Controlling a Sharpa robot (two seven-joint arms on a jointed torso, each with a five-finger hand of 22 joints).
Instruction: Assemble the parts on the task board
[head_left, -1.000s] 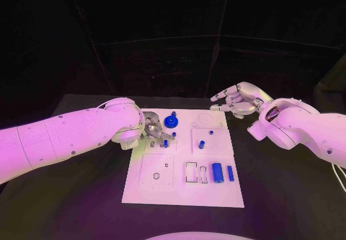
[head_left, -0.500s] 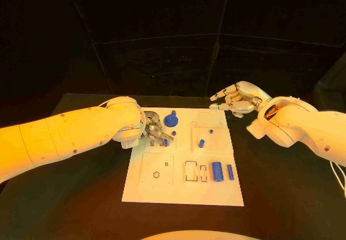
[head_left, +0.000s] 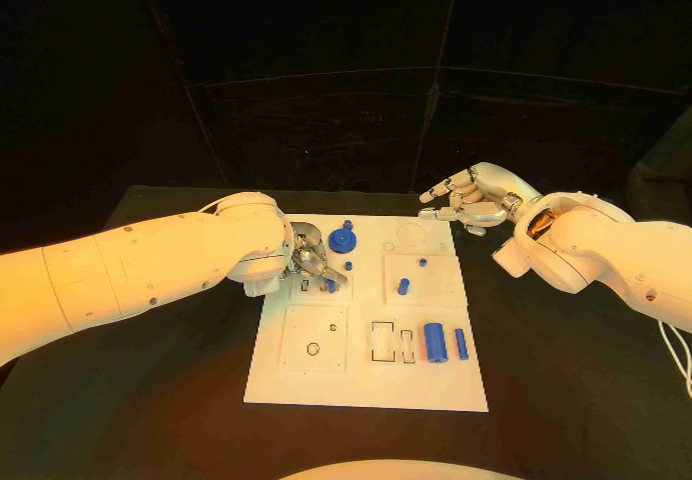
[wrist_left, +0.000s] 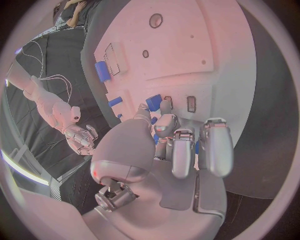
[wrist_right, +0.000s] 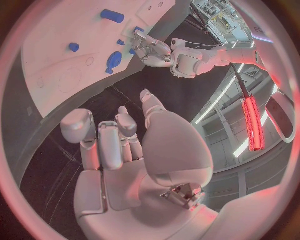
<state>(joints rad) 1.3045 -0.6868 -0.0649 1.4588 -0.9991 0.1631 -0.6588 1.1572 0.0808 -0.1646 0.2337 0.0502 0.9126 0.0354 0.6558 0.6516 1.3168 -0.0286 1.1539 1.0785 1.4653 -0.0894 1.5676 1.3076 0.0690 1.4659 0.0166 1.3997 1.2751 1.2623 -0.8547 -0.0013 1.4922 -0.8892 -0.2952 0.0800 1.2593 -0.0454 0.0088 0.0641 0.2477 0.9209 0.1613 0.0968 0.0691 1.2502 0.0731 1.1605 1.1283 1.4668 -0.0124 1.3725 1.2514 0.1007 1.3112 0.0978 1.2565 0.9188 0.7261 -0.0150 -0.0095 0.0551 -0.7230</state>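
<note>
- Task board (head_left: 368, 380) flat on black desk (head_left: 144, 400), centre, white.
- Left hand (head_left: 310, 258) over board's far-left corner, fingers curled down onto a small blue part (head_left: 330, 286) standing in a slot there; fingertips at the part, firm grip can't be told.
- Blue knob part (head_left: 342, 241) just beside left hand, on board's far edge.
- Right hand (head_left: 469, 205) off the board past its far-right corner, hanging above desk, fingers loosely curled and apart, holding nothing.
- Blue cylinder (head_left: 434, 343) and thin blue pin (head_left: 462, 345) lie on board's near-right area.
</note>
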